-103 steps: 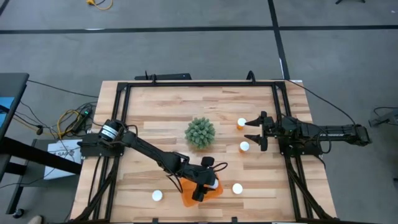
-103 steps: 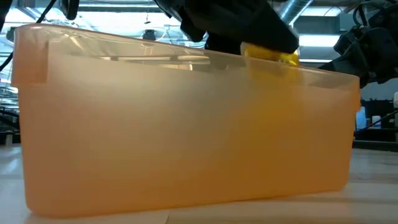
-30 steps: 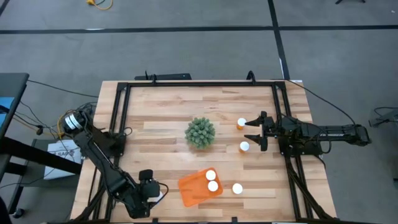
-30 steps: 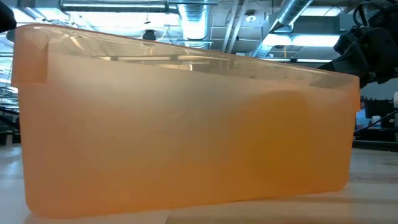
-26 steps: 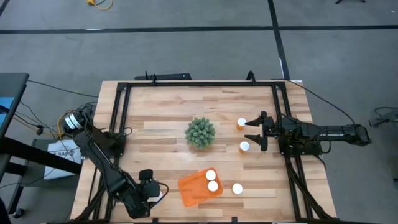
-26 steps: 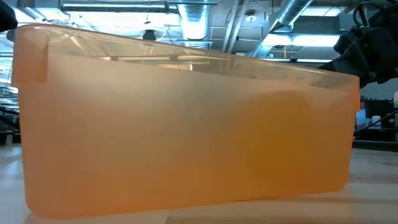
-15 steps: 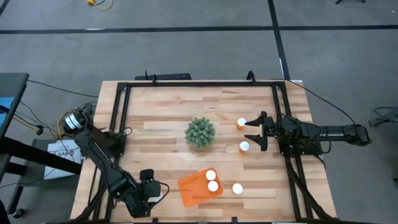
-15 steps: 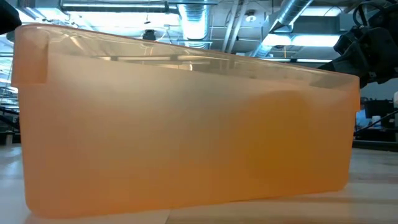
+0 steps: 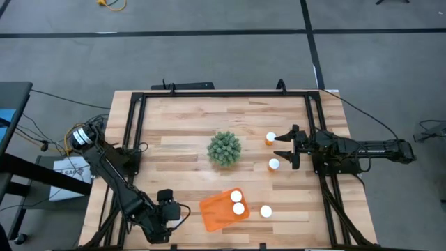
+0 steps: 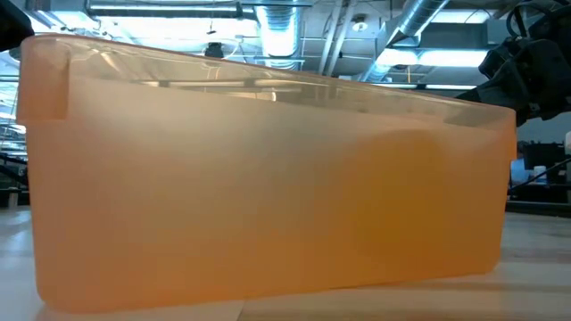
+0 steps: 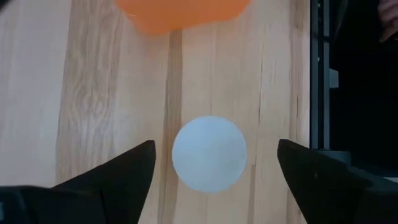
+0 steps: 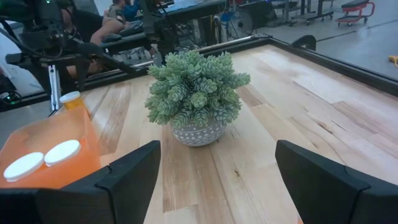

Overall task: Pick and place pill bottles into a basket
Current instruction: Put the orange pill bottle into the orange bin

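Observation:
The basket (image 9: pixel 223 209) lies near the table's front edge with two pill bottles, white caps up (image 9: pixel 237 202), in it; its orange wall (image 10: pixel 268 178) fills the low view. My left gripper (image 9: pixel 171 213) hangs to its left, pointing down, open. In the left wrist view its fingers (image 11: pixel 118 174) stand on either side of a pill bottle's white cap (image 11: pixel 209 152), apart from it; the bottle stands on the table. Another bottle (image 9: pixel 265 210) stands right of the basket. Two more (image 9: pixel 270 138) (image 9: pixel 274 164) stand in front of my right gripper (image 9: pixel 281 148), open at the right edge.
A green spiky plant in a grey pot (image 9: pixel 224 148) stands mid-table, also seen in the right wrist view (image 12: pixel 196 93). A black frame rail (image 11: pixel 320 74) runs along the table's front edge close to my left gripper. Bare wood lies at the far left.

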`<state>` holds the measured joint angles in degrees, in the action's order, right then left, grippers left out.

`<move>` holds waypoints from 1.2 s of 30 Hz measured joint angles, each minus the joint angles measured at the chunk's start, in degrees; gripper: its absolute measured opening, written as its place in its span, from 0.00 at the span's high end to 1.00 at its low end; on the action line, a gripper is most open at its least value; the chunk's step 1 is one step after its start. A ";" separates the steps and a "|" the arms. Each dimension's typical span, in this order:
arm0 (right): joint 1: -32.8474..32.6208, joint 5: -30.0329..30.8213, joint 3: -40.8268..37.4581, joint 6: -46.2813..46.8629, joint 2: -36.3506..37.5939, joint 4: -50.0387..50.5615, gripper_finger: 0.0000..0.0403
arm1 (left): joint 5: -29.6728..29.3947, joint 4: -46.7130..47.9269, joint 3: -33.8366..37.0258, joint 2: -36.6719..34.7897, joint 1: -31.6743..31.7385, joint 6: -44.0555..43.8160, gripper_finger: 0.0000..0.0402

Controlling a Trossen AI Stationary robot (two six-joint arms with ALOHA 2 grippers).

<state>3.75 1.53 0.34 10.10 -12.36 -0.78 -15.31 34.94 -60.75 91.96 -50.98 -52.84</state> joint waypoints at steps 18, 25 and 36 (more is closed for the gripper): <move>0.00 0.01 0.01 0.01 0.00 0.00 0.23 | 0.56 -8.82 6.51 0.70 0.24 -1.90 0.18; 0.00 0.01 0.00 0.01 0.00 0.00 0.23 | 2.43 -9.07 6.45 5.57 0.26 -1.55 0.18; -0.02 -0.01 0.02 -0.01 0.00 0.00 0.23 | 1.45 -9.20 6.40 6.03 0.25 -1.68 0.25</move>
<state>3.73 1.52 0.36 10.09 -12.36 -0.78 -13.86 25.74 -54.35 98.00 -50.73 -54.52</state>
